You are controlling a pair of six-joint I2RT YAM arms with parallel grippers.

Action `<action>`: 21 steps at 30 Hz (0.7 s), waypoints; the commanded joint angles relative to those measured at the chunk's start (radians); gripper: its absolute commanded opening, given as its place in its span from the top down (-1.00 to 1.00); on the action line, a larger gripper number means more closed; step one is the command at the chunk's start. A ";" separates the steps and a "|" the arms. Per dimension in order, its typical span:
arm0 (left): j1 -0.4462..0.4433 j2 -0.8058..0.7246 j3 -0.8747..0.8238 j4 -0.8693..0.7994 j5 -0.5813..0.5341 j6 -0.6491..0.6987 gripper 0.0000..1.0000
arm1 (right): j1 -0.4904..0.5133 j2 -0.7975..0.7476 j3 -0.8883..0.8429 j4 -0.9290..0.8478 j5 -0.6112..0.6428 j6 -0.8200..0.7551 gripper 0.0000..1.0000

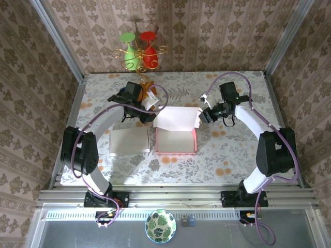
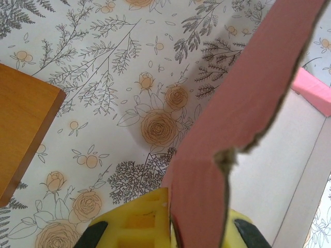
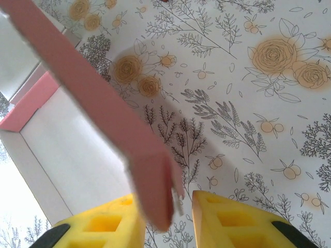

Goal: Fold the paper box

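1. The paper box (image 1: pixel 176 140) sits mid-desk (image 1: pixel 232 155), with its tray walls formed and its back panel standing up.
2. The left fingers (image 2: pixel 139 222) are pressed together, pinching the left rear flap (image 2: pixel 232 103).
3. The right fingers (image 3: pixel 227 217) straddle the right rear flap (image 3: pixel 103 108), a gap showing, not yet clamped.
4. Seemingly left: tucking both flaps and closing the panel.

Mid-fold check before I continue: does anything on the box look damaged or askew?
Yes. The pink flap clamped in the left end effector has a ragged, frayed notch along its edge in the left wrist view, as if torn. The rest of the paper box looks intact from above.
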 commanded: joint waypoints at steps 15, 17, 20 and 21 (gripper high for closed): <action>-0.001 0.026 0.024 0.009 0.004 -0.025 1.00 | -0.005 0.056 0.045 0.025 -0.087 0.022 0.13; -0.001 0.027 0.027 0.009 0.002 -0.026 1.00 | -0.002 0.064 0.048 0.026 -0.097 0.030 0.25; -0.001 0.028 0.029 0.009 0.002 -0.027 1.00 | 0.000 0.071 0.047 0.031 -0.081 0.037 0.45; -0.001 0.028 0.030 0.009 0.000 -0.027 1.00 | 0.000 0.070 0.049 0.030 -0.080 0.036 0.53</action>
